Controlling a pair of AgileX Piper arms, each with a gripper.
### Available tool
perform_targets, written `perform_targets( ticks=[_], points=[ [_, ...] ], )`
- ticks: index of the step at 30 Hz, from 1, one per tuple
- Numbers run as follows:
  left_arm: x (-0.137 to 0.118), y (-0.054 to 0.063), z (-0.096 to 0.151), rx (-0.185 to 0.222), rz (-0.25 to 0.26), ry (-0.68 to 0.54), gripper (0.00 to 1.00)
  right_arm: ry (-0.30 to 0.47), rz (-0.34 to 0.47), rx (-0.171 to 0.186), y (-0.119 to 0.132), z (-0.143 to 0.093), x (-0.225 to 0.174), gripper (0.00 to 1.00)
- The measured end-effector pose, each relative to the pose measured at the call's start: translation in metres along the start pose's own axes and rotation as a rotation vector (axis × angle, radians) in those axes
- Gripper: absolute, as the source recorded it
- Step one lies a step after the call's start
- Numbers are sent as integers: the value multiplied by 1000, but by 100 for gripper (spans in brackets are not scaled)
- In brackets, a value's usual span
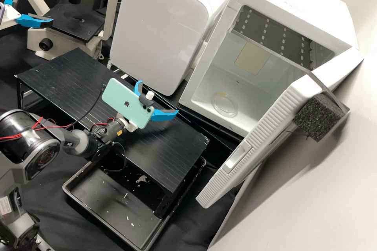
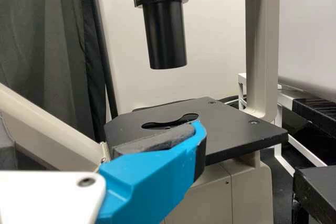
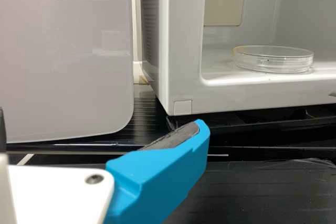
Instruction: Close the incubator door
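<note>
High view slants down over left gripper [image 1: 36,7] and right gripper [image 1: 158,97]. Wrist views face forward, close behind each; high and right share the dish [image 1: 224,105] ahead.

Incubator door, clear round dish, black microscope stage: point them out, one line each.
Incubator door [image 1: 271,121]: high view, on its ribbed white edge.
Clear round dish [image 3: 273,64]: right wrist view, on its near side wall.
Black microscope stage [image 2: 236,130]: left wrist view, on its flat top.

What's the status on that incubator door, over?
Left claw open, by microscope. Right claw open, facing incubator. Door wide open. Dish inside, likely clear of door.
</note>
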Motion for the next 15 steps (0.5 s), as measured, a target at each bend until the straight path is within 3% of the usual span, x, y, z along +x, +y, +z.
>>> perform_targets(
  ticks=[11,15],
  points=[
    [0,0,0,0,0,0,100,-1,2,0,-1,2,-2,100],
    [0,0,0,0,0,0,100,-4,33,0,3,8,-21,100]
  ],
)
